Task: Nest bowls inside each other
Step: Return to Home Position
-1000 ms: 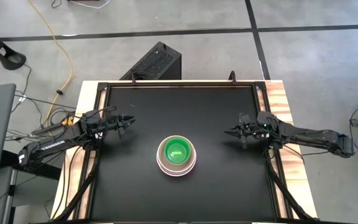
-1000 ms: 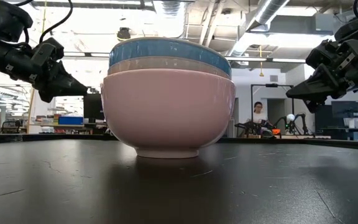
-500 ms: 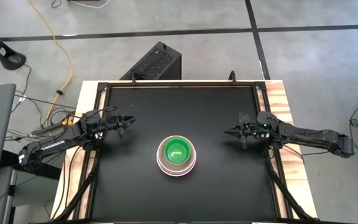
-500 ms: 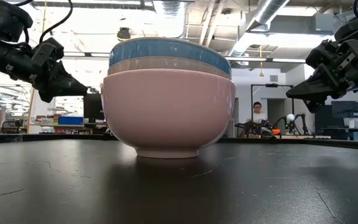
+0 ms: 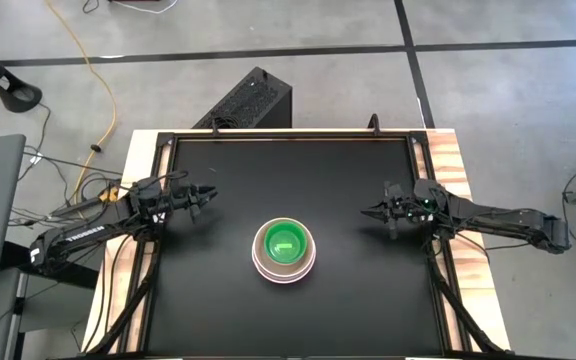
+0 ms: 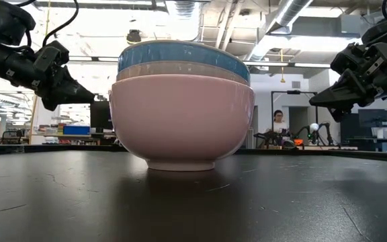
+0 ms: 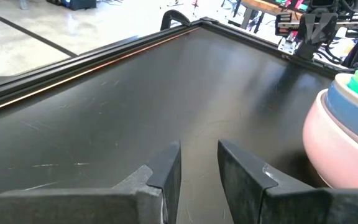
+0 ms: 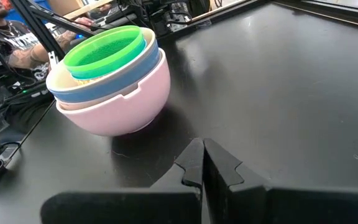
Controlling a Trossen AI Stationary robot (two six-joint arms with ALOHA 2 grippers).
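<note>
The bowls (image 5: 284, 252) stand nested in one stack at the middle of the black table, resting on the pink outer bowl's foot (image 6: 181, 163). Inside the pink bowl (image 8: 126, 93) sit a beige one, a blue one (image 6: 180, 54) and a green one (image 8: 101, 48), which is innermost in view. My left gripper (image 5: 211, 196) hovers near the table's left edge, left of the stack, open by a narrow gap (image 7: 199, 146) with nothing in it. My right gripper (image 5: 365, 212) hovers near the right edge, its fingers shut (image 8: 202, 144), pointing toward the stack.
The table top (image 5: 288, 170) is ringed by a raised black frame, with wooden strips (image 5: 456, 170) along both sides. A black box (image 5: 246, 100) stands on the floor beyond the far edge. People and benches show in the room behind.
</note>
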